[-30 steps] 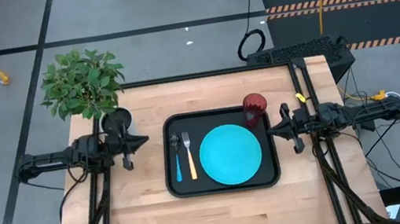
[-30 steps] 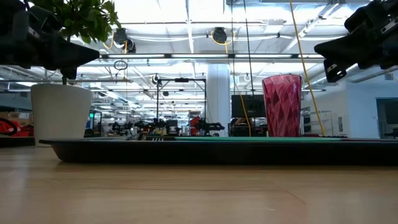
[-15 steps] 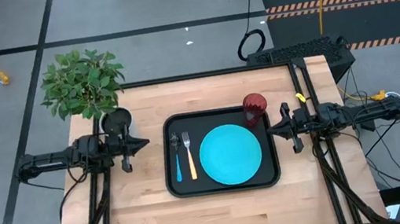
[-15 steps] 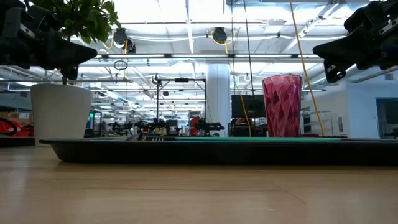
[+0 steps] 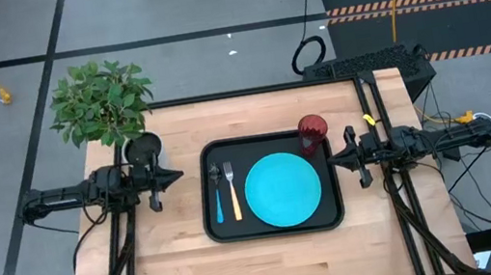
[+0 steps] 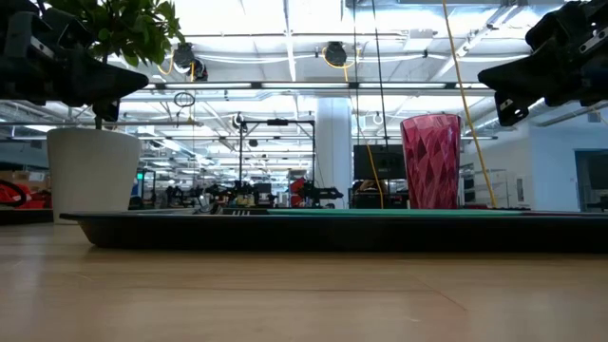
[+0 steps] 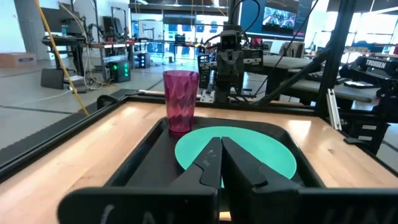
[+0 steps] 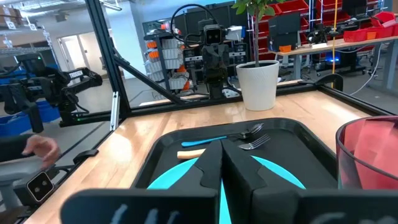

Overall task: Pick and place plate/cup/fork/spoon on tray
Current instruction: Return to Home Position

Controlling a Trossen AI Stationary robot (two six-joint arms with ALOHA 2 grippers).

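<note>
Tabletop's low view hides plate (image 5: 283, 189) behind tray (image 6: 332, 231) rim; both grippers (image 5: 176, 176) (image 5: 331, 156) pressed together.

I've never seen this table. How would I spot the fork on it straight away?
Find the big black tray in the middle of the wooden table. Left of the turquoise plate that lies on it, two small utensils lie side by side. The fork is the one nearer the plate, with silver tines and a yellow-orange handle; the spoon beside it has a light blue handle.
</note>
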